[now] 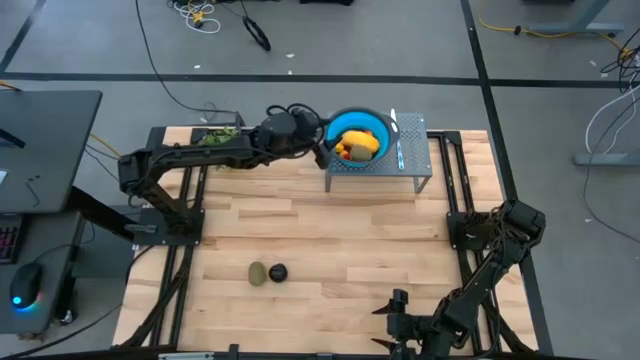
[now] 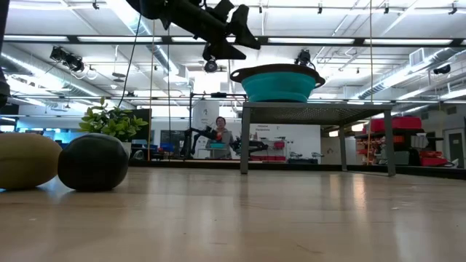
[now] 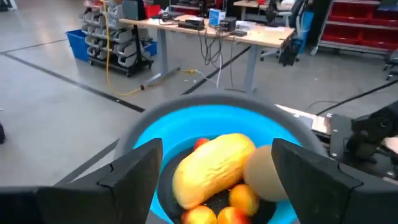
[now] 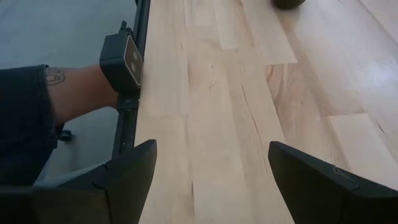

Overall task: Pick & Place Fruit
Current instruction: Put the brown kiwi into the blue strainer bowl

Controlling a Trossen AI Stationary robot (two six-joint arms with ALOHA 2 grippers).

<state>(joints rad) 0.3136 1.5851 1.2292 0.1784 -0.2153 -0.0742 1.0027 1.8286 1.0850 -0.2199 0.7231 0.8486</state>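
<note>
A blue bowl stands on a grey metal stand at the table's far side. In it lie an elongated yellow fruit, small orange-red fruits and a pale olive oval. My left gripper hovers open at the bowl's left rim, above the fruit, with nothing between its fingers. An olive-green oval and a blackish round fruit rest side by side on the wood near the front left. My right gripper waits open over the table's near edge.
A leafy green sprig sits at the far left corner. A thin pale strip lies on the stand beside the bowl. A person's forearm shows beyond the table's edge in the right wrist view. Bare wood spans the middle.
</note>
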